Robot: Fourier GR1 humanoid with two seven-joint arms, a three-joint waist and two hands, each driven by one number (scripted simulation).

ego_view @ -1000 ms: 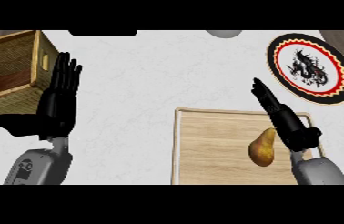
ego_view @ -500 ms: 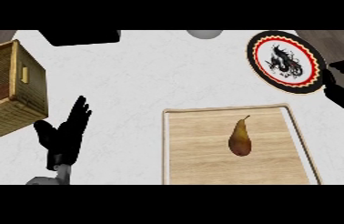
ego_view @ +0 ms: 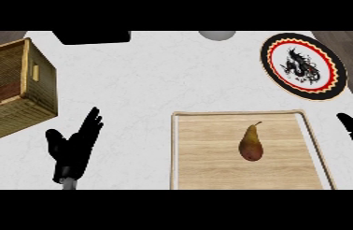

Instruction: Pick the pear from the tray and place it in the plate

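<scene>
**Brown pear lies nearer the right hand**

The pear (ego_view: 251, 143) is seen on the wooden tray (ego_view: 200, 168), long axis pointing toward the plate (ego_view: 332, 90). Right of the tray only a tip of the right hand (ego_view: 345, 122) shows; its fingers cannot be judged. Left of the tray, the left hand (ego_view: 72, 147) is held with straight fingers, close together, only the thumb apart.

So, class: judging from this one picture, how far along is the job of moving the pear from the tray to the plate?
Nothing looks done yet. The pear lies on the wooden tray, and the plate holds no fruit. Nothing is in hand: the left hand rests open at the lower left, and only a tip of the right hand shows at the right edge. Grasping, carrying and placing the pear all remain.
</scene>
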